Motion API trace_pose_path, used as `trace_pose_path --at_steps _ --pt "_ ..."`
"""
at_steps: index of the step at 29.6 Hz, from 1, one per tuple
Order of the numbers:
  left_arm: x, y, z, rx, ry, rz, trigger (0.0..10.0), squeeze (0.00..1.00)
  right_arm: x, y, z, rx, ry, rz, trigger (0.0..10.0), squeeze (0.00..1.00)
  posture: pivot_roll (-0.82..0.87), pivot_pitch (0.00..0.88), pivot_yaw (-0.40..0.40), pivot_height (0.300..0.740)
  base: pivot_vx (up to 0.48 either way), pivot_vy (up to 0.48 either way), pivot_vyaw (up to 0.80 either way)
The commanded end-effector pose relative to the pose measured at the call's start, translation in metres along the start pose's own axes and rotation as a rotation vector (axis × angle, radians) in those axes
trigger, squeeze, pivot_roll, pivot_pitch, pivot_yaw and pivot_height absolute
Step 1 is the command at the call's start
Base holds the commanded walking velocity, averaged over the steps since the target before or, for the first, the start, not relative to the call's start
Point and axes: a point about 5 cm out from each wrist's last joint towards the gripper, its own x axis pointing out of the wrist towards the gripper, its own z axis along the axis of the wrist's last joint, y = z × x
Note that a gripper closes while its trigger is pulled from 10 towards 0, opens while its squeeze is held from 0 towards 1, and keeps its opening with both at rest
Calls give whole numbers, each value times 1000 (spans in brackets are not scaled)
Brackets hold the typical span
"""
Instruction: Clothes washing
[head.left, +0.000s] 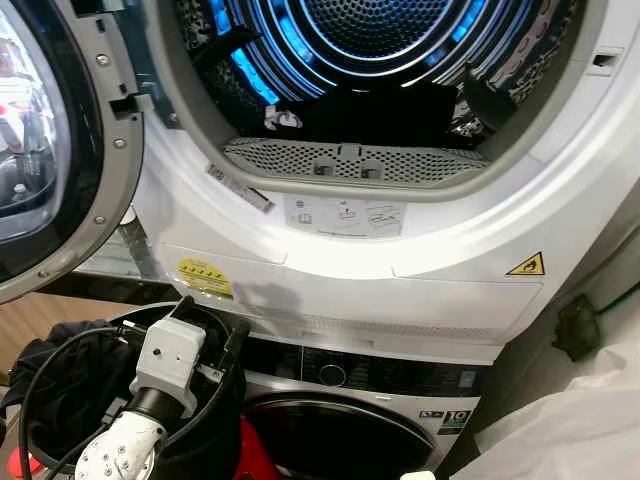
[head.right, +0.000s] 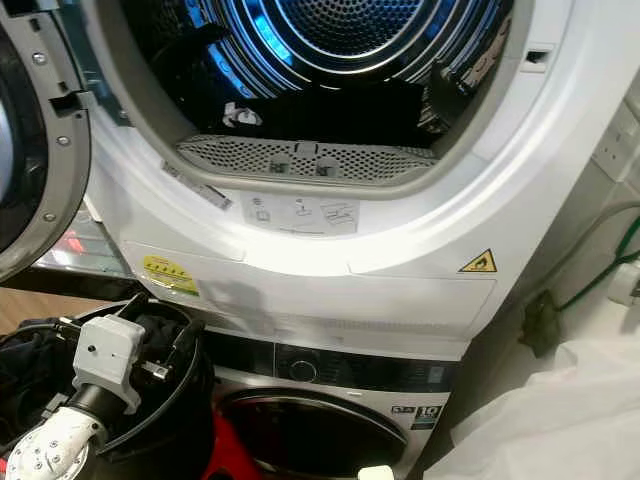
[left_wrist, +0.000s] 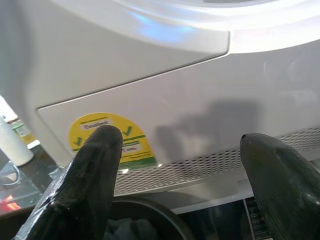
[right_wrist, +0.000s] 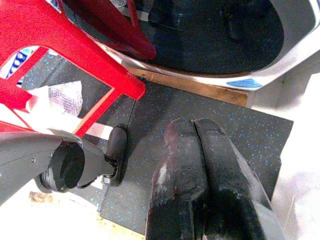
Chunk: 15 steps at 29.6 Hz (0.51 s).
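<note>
Below the open dryer drum (head.left: 380, 40), the left hand (head.left: 210, 330) hovers over a black basket (head.left: 215, 420) of dark clothes (head.left: 70, 385), its two black fingers (left_wrist: 92, 170) spread wide with nothing between them, pointing up at the dryer's white front panel (left_wrist: 200, 100) and its yellow sticker (head.left: 204, 276). More dark clothes (head.left: 390, 105) already lie inside the drum, behind the grey lint filter (head.left: 350, 160), and the dryer door (head.left: 60, 140) stands swung out to the robot's left. The right hand (right_wrist: 200, 165) hangs low over the speckled floor mat (right_wrist: 200, 110) beside a red stool (right_wrist: 60, 55), fingers pressed together and holding nothing. The step looks like moving laundry from basket to drum. Next, the left hand would likely need to dip into the basket, close on a garment, then rise clear of the rim toward the opening.
</note>
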Motion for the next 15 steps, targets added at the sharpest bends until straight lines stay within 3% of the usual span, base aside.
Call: trace_pose_path --at_steps 1,8,11,13,15 --pt "1 -1 3 -2 -10 -9 10000 0 0 1 1 -1 2 1 10000 0 210 0 37 740 0 0 0" --pt "1 -2 2 -1 -2 -7 10000 0 0 1 -1 -3 7 3 10000 0 215 0 35 740 0 0 0" --pt "1 1 6 0 6 72 10000 0 0 2 -2 -5 11 5 10000 0 222 0 33 740 0 0 0" --pt "-1 13 -3 0 80 224 10000 0 0 3 -2 -9 12 8 10000 0 226 0 33 740 0 0 0" --pt "-3 17 -6 -21 95 265 10000 0 0 3 -2 -8 12 8 10000 0 227 0 31 740 0 0 0"
